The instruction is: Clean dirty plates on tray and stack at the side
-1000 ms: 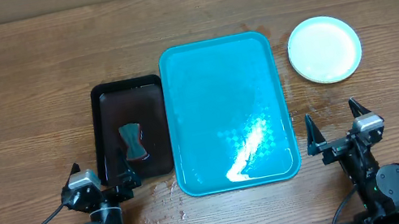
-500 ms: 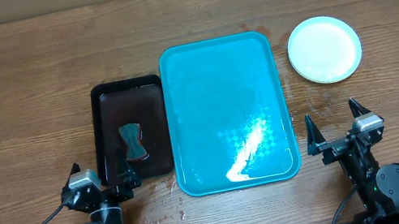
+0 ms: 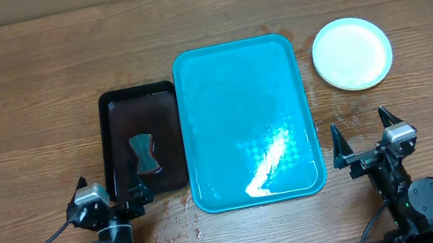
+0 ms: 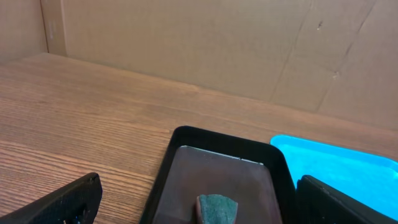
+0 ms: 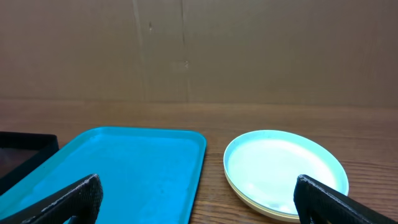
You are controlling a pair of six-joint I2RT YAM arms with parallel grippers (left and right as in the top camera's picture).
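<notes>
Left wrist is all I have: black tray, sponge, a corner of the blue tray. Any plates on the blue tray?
Observer: None. Overhead shows the blue tray holding no plates, only glare on its surface.
Operator: Where are the plates?
Observer: The plates sit stacked off the tray, beside its far right corner. The right wrist view shows a yellowish rim under the pale top one.
Operator: Is the right gripper holding anything?
Observer: No. The right gripper is open and empty, just right of the tray's near corner.
</notes>
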